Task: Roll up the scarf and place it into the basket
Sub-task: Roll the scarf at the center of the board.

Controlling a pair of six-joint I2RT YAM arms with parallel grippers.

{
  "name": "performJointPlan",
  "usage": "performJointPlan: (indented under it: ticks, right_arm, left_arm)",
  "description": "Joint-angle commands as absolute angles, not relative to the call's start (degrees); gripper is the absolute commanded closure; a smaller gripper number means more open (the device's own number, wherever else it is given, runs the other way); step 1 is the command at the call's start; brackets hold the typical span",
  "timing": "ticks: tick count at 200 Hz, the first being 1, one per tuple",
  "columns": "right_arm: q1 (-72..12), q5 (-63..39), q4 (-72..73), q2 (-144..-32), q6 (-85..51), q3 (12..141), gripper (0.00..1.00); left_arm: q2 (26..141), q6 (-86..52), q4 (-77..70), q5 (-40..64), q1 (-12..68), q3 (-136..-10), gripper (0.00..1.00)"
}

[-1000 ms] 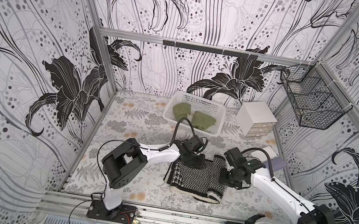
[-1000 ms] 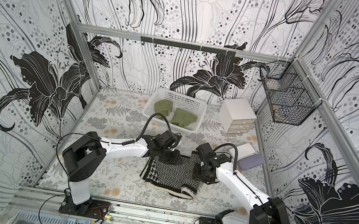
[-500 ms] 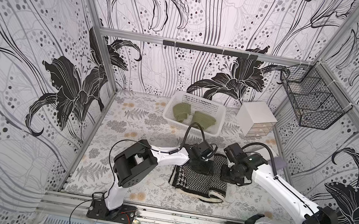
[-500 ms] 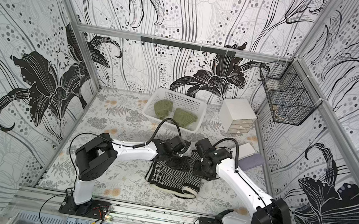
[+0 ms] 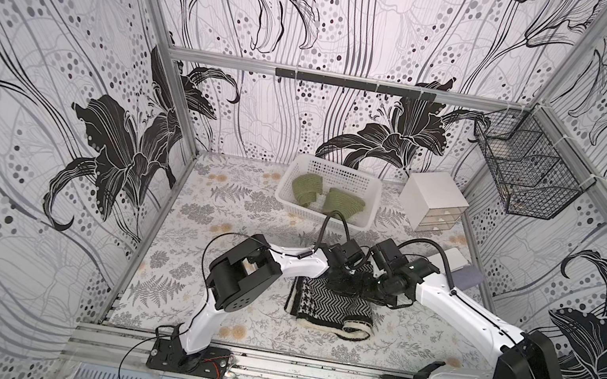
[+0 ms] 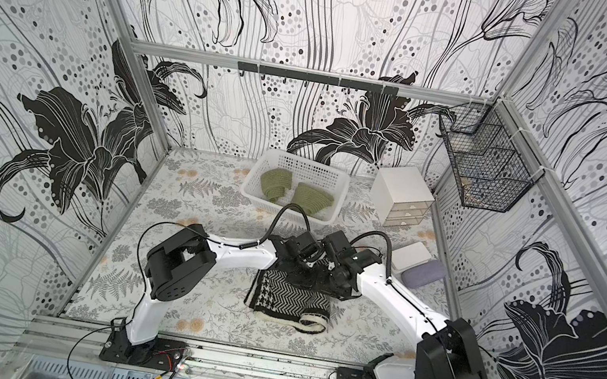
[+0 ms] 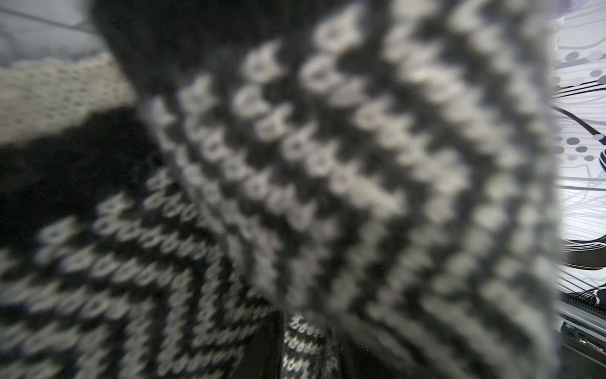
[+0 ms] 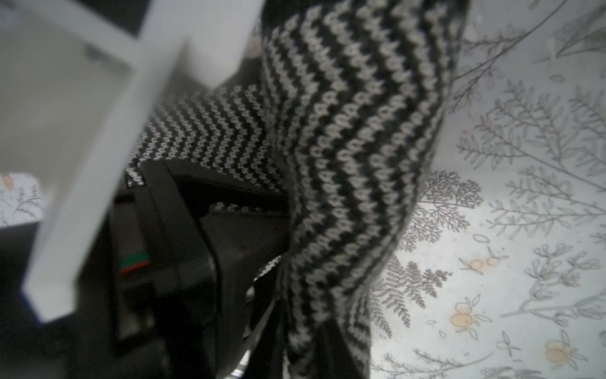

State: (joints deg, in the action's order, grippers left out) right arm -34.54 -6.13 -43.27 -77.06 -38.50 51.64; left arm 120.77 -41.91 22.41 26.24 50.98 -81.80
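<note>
The scarf (image 5: 330, 307) (image 6: 289, 301) is a black-and-white zigzag knit lying partly rolled in the middle of the table, with a cream rolled end at the front. My left gripper (image 5: 345, 279) and right gripper (image 5: 375, 288) sit close together on its far edge. The left wrist view is filled with blurred knit, and a strip of it runs between the left gripper's (image 7: 305, 347) jaws. In the right wrist view a raised fold of scarf (image 8: 354, 147) runs up into the right gripper (image 8: 295, 347). The white perforated basket (image 5: 332, 170) stands behind, at the back of the table.
Two green knitted pieces (image 5: 306, 189) lie in the basket. A white drawer box (image 5: 433, 200) stands to its right. A black wire mesh basket (image 5: 525, 173) hangs on the right wall. A flat white box (image 5: 452, 259) and a lilac case (image 5: 468, 278) lie at the table's right edge.
Both grippers have drawn together over the scarf's far edge, the left one moving right. The right side has come up and toward the left, so the scarf looks narrower.
</note>
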Motion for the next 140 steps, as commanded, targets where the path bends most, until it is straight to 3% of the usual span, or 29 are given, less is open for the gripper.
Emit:
performJointPlan:
  ticks: [1, 28, 75, 99, 110, 140]
  right_arm:
    - [-33.9, -1.4, -48.7, -75.8, -39.6, 52.6, 0.65]
    - [-31.1, 12.5, -61.0, -72.3, -46.7, 53.2, 0.57]
    - [-23.6, 26.4, -67.3, -65.3, -51.0, 51.7, 0.54]
    - [-18.2, 24.3, -63.0, -70.4, -46.2, 49.6, 0.54]
    - [-15.5, 18.0, -57.1, -72.8, -43.1, 46.9, 0.54]
    - [-15.2, 9.3, -49.0, -76.4, -39.7, 46.2, 0.56]
  left_arm:
    - [124.8, -41.6, 26.6, 26.6, 51.1, -84.8, 0.73]
    - [127.2, -42.2, 28.0, 26.7, 50.9, -86.3, 0.75]
    - [130.0, -41.8, 29.8, 27.6, 50.8, -88.4, 0.75]
    - [130.6, -41.6, 30.2, 27.8, 50.8, -89.1, 0.75]
    - [130.9, -41.6, 30.3, 27.9, 50.8, -89.3, 0.75]
    - [130.2, -41.6, 30.0, 27.7, 50.8, -89.0, 0.76]
